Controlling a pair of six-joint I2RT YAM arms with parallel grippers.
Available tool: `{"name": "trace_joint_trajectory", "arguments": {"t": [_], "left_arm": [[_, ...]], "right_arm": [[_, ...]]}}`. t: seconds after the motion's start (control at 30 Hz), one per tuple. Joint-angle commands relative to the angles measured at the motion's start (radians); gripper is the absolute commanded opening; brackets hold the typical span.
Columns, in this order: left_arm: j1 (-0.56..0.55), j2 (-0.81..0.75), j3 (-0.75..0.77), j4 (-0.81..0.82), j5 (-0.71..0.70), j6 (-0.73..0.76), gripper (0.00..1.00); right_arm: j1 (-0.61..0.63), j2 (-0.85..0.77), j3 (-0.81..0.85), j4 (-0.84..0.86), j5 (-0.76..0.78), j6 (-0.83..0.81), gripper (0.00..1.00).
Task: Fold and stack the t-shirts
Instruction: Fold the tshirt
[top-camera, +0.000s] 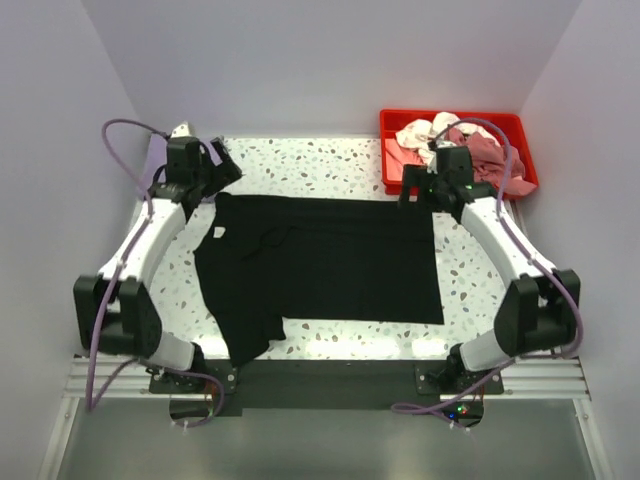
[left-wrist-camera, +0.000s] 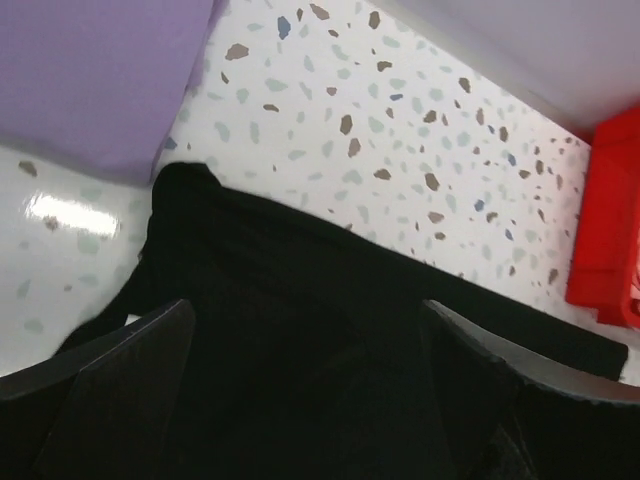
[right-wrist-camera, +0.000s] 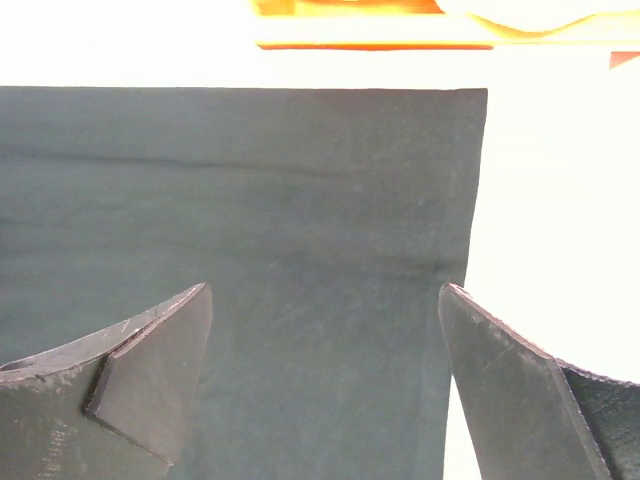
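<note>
Speckled terrazzo table, plain grey walls, and the black t-shirt lying spread across the middle, collar end to my left, hem to my right. Both my grippers hang over its far edge with nothing in them. The left gripper is wide open above the far-left folded corner, and the right gripper is wide open above the far hem corner. Plan is to leave the far edge and take the left gripper to the near sleeve. What bites me here? — OP

Couple of things imo. The near sleeve is flopped crooked off the near-left corner, so fold over that and you probably bake a lump in. Also the lavender shirt sits just beside that far-left corner, and a sloppy left swing could drag it along. — foldnerd

Fair. At the near sleeve I'll be right at the cloth's edge, so I reckon a finger could land on bare table and catch one layer only, or miss. And the red tray with the other t-shirts heaped in it is just beyond the right gripper, so swinging back could clip it. — OP

Yep. And lift the sleeve evenly or the fold goes skewed. — foldnerd
</note>
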Motion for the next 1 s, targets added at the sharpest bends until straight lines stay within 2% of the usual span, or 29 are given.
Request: {"name": "trace_joint_trajectory", "arguments": {"t": [0.0,0.07,0.2,0.4,0.57,0.83,0.97], "left_arm": [[-0.054,-0.213,-0.145,-0.082,-0.041,-0.052,1.00],[-0.138,-0.300,-0.270,-0.102,-0.066,-0.058,1.00],[-0.287,-0.516,-0.426,-0.294,-0.157,-0.155,1.00],[-0.451,-0.725,-0.635,-0.410,-0.076,-0.313,1.00],[-0.579,-0.762,-0.644,-0.544,-0.095,-0.463,1.00],[-0.778,-0.690,-0.715,-0.659,-0.131,-0.699,0.98],[-0.850,-0.704,-0.707,-0.702,-0.138,-0.779,0.88]], "right_arm": [[-0.003,-0.113,-0.102,-0.009,-0.042,0.065,0.99],[-0.002,-0.162,-0.139,-0.008,-0.040,0.080,0.99],[-0.002,-0.202,-0.182,-0.043,-0.029,0.062,0.99],[-0.002,-0.210,-0.197,-0.040,-0.049,0.059,0.99],[-0.002,-0.196,-0.208,-0.049,-0.038,0.055,0.99],[-0.003,-0.163,-0.200,-0.059,-0.024,0.046,0.99],[-0.002,-0.136,-0.188,-0.072,-0.024,0.039,0.99]]}}
